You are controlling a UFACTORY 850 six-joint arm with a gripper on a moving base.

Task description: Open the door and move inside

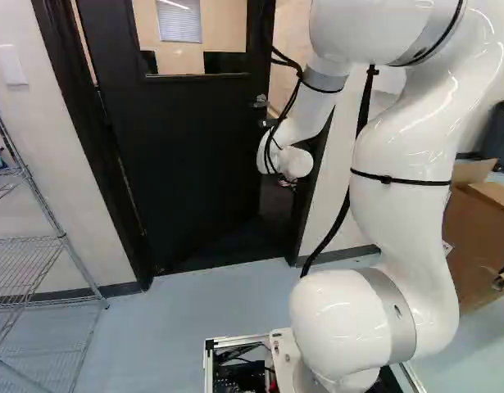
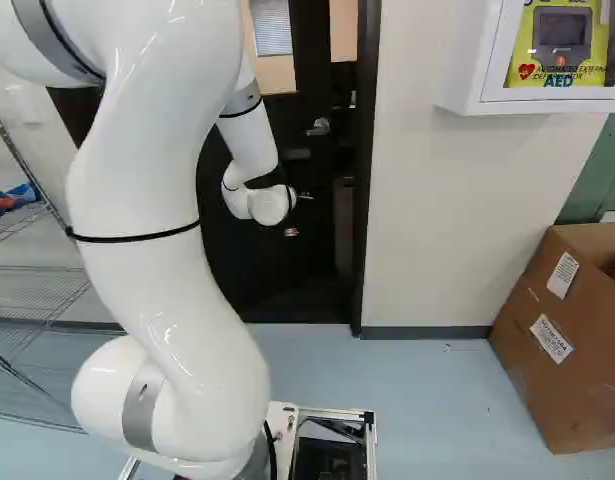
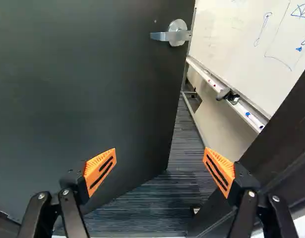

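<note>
Standing ajar ahead of the arm (image 1: 411, 180), a black door (image 1: 186, 155) — upright in long axis, angled inward, with lever handle (image 3: 174, 35) pointing level toward the hinge side. Holding gripper (image 2: 298, 213) fingers wide apart. Cut off at door's top in base views — partly hidden behind the arm

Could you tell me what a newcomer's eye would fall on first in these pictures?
Probably the glossy white arm, looming at the right of the left base view before a black door standing partly open. In the wrist view, the end effector shows vivid orange pads, spread apart. At the right base view's upper right, a yellow device sits in a white cabinet.
</note>
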